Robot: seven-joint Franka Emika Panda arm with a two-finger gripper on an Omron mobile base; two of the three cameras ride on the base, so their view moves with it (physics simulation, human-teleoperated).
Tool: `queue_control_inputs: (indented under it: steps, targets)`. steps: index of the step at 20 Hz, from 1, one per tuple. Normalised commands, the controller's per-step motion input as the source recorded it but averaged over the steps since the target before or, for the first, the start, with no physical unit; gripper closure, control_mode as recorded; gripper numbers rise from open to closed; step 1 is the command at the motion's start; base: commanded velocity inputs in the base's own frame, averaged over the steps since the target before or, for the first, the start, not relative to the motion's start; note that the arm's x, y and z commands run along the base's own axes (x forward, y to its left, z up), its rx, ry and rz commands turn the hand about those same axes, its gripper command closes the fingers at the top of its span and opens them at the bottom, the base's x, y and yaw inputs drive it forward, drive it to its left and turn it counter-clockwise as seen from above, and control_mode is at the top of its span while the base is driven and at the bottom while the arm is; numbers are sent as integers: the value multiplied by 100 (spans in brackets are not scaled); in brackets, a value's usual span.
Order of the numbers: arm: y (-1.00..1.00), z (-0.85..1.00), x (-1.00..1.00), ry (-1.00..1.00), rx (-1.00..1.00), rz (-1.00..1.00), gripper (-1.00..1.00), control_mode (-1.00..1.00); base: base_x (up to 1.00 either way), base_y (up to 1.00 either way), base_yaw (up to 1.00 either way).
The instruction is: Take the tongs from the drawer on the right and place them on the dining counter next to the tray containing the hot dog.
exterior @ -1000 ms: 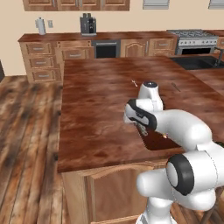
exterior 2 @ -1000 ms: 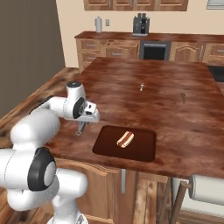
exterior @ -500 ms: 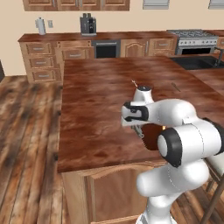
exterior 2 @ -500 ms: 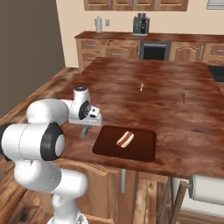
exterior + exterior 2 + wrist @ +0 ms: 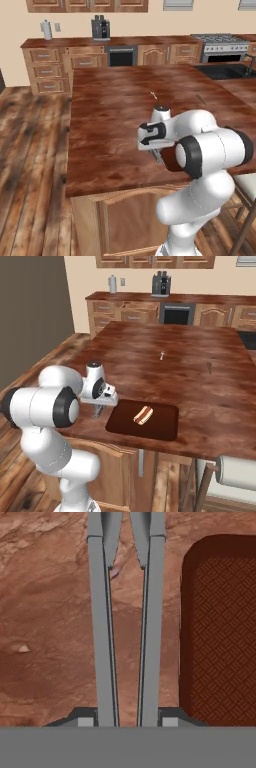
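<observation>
Tongs (image 5: 126, 622) are what you see running up the middle of the hand view: two long flat grey arms, drawn close at the near end and spread a little wider toward the far tips, where the toothed edges show. They sit between the gripper's (image 5: 125, 721) two dark fingertips, which press against the outer sides of the arms, so your claw is clamped on the tongs.

Below them lies the glossy reddish-brown dining counter (image 5: 200, 371). You have the tongs hanging above the wood, pointing down at it; whether the tips touch the top you cannot tell. Just to one side in the hand view is the rounded corner of the dark tray (image 5: 220, 627), with a cross-hatched floor.

From the right base view, your gripper (image 5: 98, 408) is at the near left part of the counter, just beside the tray's (image 5: 162, 428) left edge, and a short grey stub of the tongs (image 5: 96, 413) shows under the hand. A hot dog (image 5: 143, 415) lies in the tray, near its middle.

In the left base view the hand (image 5: 152, 140) hovers low over the counter (image 5: 115, 110), near the front edge, with the tongs (image 5: 159, 156) angled down beneath it.

Two small objects (image 5: 162, 355) rest further back on the counter, well apart from the tray.
</observation>
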Motion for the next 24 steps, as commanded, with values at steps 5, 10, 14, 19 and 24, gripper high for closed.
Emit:
queue_control_inputs:
  steps: [5, 10, 14, 19, 24]
  targets:
    - [0, -27, 0, 0, 0, -1, 100, -100, 0, 0, 0]
    - [0, -20, 0, 0, 0, -2, 100, -100, 0, 0, 0]
    - [0, -15, 5, 0, 0, -3, 100, -100, 0, 0, 0]
    - [0, -14, 6, 0, 0, -3, 100, -100, 0, 0, 0]
    - [0, -16, 8, 0, 0, -2, 100, -100, 0, 0, 0]
